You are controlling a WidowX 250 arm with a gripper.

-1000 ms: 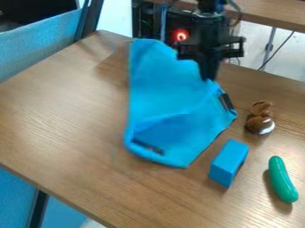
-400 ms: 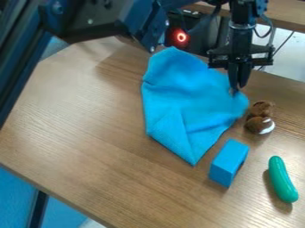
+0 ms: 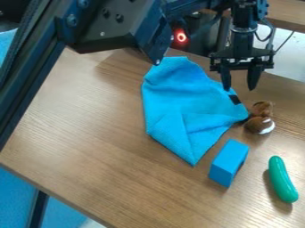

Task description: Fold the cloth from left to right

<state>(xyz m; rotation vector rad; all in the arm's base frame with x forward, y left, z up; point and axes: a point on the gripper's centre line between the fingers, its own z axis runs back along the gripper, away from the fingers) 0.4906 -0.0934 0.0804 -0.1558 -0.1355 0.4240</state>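
The blue cloth (image 3: 189, 104) lies on the wooden table (image 3: 89, 120), doubled into an uneven, pointed bundle, with creases running down to its near point and a black tab (image 3: 235, 99) showing at its right edge. At that same edge, above the cloth's right corner, hangs the gripper (image 3: 239, 88), its two fingers spread apart with nothing between them; whether the nearer fingertip brushes the fabric cannot be told. The work seems to be at the letting-go stage, the left-to-right fold apparently laid over, though not squarely. The next move calls for lifting straight up and away from the cloth, so that a finger does not catch the tab and drag the layer back; if a neater fold is wanted, a light tug at the corner might follow. Just beside the cloth's right corner sits a brown toy (image 3: 257, 124), near its lower right side stands a blue block (image 3: 229, 162), and farther out beyond that lies a green cucumber (image 3: 282, 180).
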